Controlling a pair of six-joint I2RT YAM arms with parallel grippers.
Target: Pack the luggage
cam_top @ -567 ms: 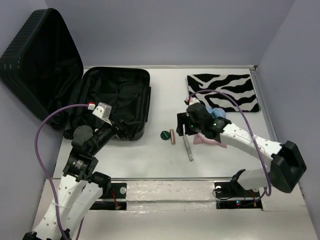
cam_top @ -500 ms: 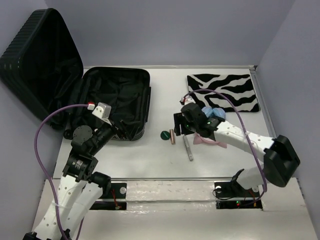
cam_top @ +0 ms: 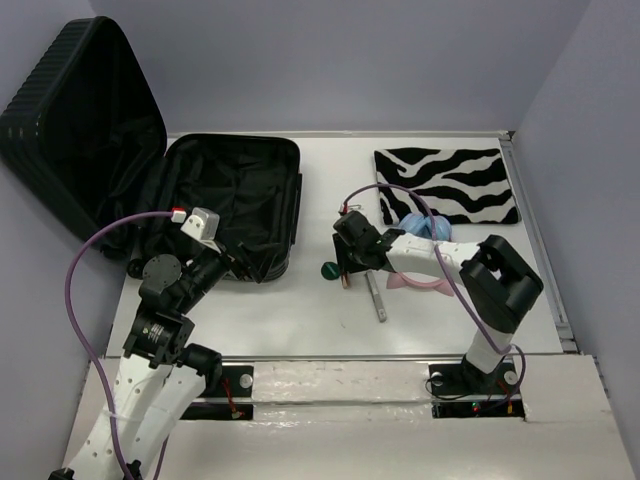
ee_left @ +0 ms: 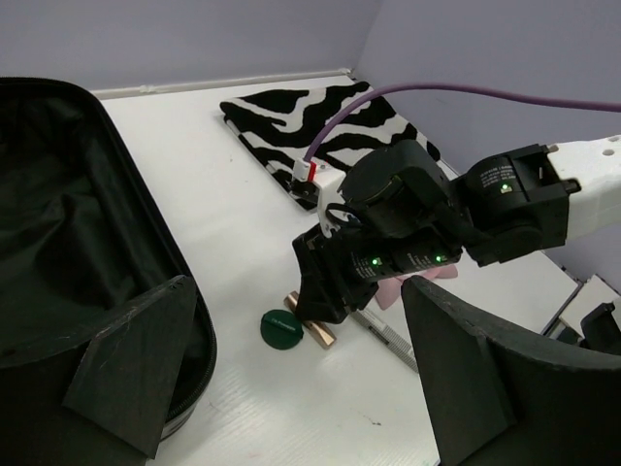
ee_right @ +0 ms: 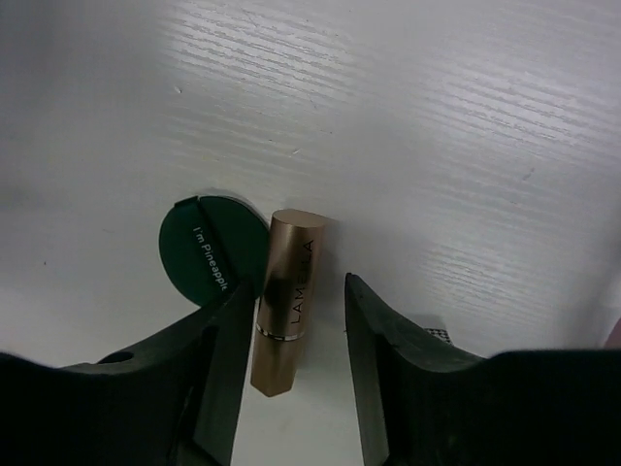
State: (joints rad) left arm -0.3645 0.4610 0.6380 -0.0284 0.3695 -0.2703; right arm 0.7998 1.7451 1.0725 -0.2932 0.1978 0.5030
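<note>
The black ribbed luggage (cam_top: 235, 195) lies open at the left, its lid (cam_top: 80, 115) leaning on the wall; the black-lined inside also shows in the left wrist view (ee_left: 78, 233). A gold lipstick (ee_right: 286, 301) lies on the table beside a round green compact (ee_right: 209, 252). My right gripper (ee_right: 299, 369) is open and low over the table, one finger on each side of the lipstick; it is at centre in the top view (cam_top: 345, 265). My left gripper (ee_left: 301, 408) is open and empty, by the luggage's near right corner (cam_top: 235, 262).
A silver tube (cam_top: 376, 297), a pink item (cam_top: 420, 283) and a blue item (cam_top: 425, 226) lie right of the lipstick. A flat zebra-striped pouch (cam_top: 455, 183) lies at the back right. Walls close the table at the back and right.
My right gripper has moved left and down from just left of the pink and blue items to straddle the lipstick. The left arm has barely moved.
</note>
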